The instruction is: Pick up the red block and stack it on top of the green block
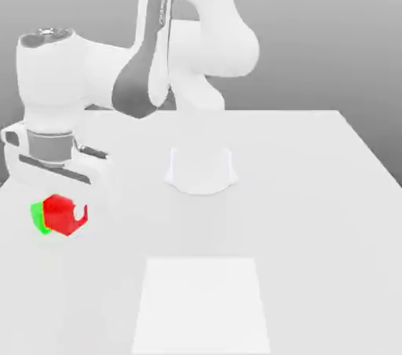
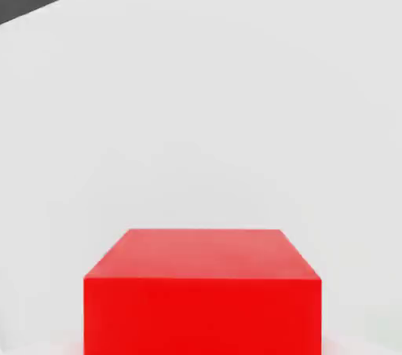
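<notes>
Red block (image 1: pixel 61 214), lower left of the exterior frame, sits clenched in our gripper (image 1: pixel 64 216), overlapping the green block (image 1: pixel 37 217); a misaligned release could topple it.

One red block (image 1: pixel 59 212), one green block (image 1: pixel 36 217), one white table (image 1: pixel 314 188), one arm (image 1: pixel 196 39).

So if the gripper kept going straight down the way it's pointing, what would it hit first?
The gripper, shut on the red block, points down. The green block peeks out beside and behind the red one, so the table probably comes first, though depth is unclear.
</notes>
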Controlling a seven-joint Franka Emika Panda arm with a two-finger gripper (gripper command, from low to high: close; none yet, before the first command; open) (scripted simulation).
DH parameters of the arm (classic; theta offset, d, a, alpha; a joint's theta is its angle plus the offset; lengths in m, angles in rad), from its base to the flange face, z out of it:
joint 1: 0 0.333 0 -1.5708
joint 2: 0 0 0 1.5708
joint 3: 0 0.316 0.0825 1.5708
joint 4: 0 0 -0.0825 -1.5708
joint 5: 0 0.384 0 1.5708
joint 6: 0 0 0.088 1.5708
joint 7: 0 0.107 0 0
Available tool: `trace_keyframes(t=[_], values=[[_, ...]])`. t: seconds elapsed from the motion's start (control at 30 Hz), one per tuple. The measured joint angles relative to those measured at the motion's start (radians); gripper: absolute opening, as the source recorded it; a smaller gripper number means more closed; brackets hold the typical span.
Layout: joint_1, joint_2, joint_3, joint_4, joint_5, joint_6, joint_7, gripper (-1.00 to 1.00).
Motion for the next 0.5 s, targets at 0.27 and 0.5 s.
trace_keyframes(t=[0.27, 0.5], values=[[-0.091, -0.045, -0.131, -0.024, -0.009, -0.023, -0.22, -1.0], [-0.151, -0.052, -0.25, -0.045, 0.017, -0.032, -0.427, -1.0]])
